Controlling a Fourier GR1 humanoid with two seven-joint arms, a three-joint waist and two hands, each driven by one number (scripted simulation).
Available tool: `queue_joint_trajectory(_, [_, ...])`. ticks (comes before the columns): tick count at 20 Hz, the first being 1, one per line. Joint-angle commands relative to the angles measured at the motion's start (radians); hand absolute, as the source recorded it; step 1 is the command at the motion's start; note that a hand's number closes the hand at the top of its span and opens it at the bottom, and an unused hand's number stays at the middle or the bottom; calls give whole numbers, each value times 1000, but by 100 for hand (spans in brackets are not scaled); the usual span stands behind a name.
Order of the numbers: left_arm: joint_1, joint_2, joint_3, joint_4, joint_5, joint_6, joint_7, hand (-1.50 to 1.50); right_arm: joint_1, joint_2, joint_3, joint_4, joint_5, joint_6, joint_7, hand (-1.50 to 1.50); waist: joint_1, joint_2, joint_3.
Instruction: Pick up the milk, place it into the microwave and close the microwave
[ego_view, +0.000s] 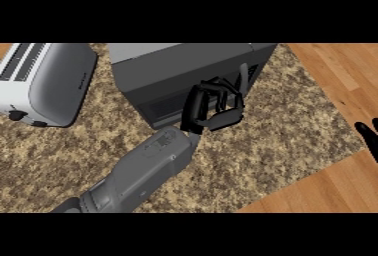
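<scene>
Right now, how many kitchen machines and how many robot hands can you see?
Kitchen machines: 2 (toaster, microwave)
Robot hands: 2 (left hand at the microwave's front, right hand at the view's right edge)
Total: 4

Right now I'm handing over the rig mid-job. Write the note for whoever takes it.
Left hand: against the microwave front; I cannot tell whether it is open or shut.
Right hand: open, resting at the view's right edge.
Milk: not in view; possibly inside the microwave, unconfirmed.
Done: the door looks shut or nearly so.
Left: check that the door is fully closed with the milk inside, then pull the left hand back.
</scene>
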Motion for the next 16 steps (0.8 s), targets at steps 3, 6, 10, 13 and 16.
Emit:
queue_joint_trajectory(3, [-69,0,28,72,41,-27,-2,150,-12,-25,-18,-8,-34,-1,24,-150,-11,13,0])
queue_joint_trajectory(6, [-77,0,14,80,45,-24,-15,150,-28,-32,-17,-16,-47,-10,41,-150,-10,15,-1])
queue_joint_trajectory(10, [-69,0,0,89,60,-21,-35,150,-31,-40,-30,-12,-68,-10,46,-150,-22,17,1])
queue_joint_trajectory(13, [-71,0,1,101,76,-20,-42,150,-30,-45,-35,-12,-81,-15,57,-150,-15,15,2])
queue_joint_trajectory(16, [-76,0,-4,109,81,-36,-56,150,-39,-54,-34,-25,-98,-17,71,-150,-11,17,0])
